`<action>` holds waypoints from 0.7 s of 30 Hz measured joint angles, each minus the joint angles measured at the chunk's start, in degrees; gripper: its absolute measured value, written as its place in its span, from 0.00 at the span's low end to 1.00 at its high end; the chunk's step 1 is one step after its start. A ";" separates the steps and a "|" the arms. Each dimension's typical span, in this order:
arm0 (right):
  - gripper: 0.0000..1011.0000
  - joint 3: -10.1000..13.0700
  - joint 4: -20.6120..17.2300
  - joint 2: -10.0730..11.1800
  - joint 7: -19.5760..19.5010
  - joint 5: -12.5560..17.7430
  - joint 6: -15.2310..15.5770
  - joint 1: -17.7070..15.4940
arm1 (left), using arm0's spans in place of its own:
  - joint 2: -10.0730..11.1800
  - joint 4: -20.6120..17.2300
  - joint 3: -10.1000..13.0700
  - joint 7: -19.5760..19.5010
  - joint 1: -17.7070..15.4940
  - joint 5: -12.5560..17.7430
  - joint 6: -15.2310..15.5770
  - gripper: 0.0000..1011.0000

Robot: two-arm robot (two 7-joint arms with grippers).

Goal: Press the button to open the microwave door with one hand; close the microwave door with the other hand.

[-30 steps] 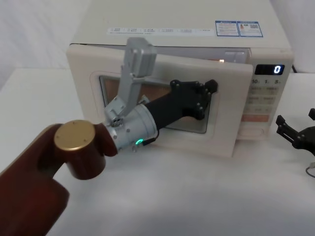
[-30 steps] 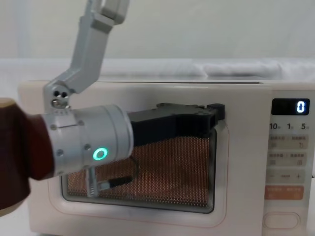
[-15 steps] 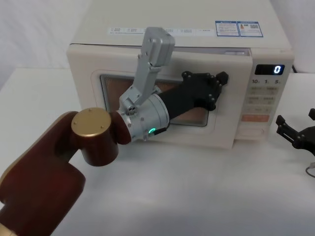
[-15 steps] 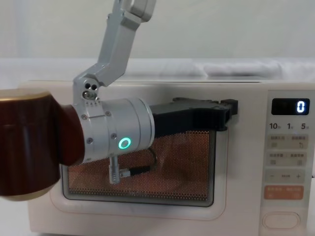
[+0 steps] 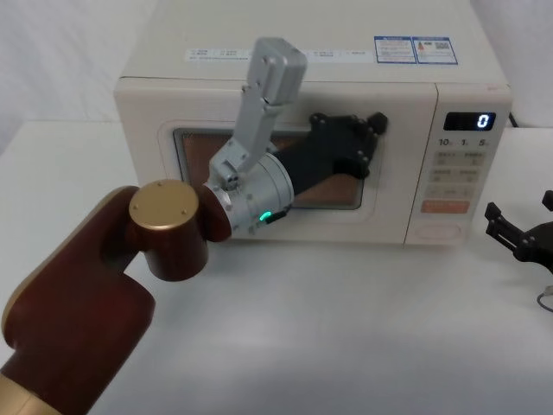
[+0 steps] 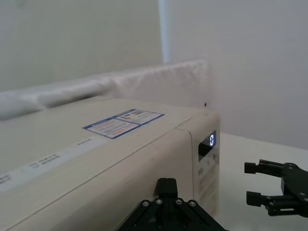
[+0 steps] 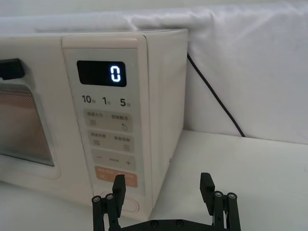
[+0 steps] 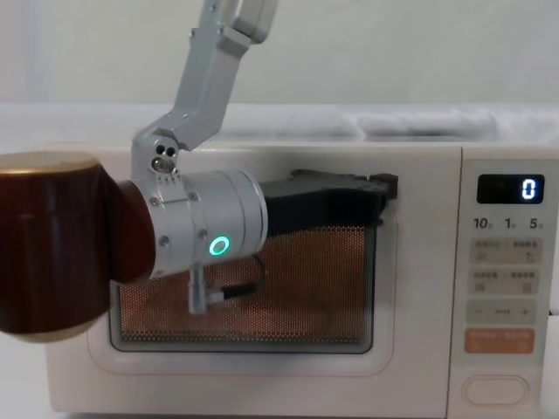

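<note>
Now, door: the microwave door sits flush, likely not latched yet.
Left gripper: pressed against door, finger state unclear.
Right gripper: fingers spread, near desk's right edge.

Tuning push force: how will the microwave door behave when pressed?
The microwave door is a rigid panel, so it probably won't flex under the left gripper. It looks flush with the keypad panel, but the light inside is still on, so likely not latched yet; further pushing might latch it.

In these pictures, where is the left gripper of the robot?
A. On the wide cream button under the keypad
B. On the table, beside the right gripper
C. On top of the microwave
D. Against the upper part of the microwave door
D: the left gripper lies against the upper part of the microwave door, which sits flush with the keypad panel; the right gripper waits apart at the right.
</note>
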 joint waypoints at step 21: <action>0.99 -0.02 0.00 -0.01 0.01 0.00 0.00 0.00 | -0.75 -1.02 -1.26 -2.50 0.39 -1.67 0.20 0.00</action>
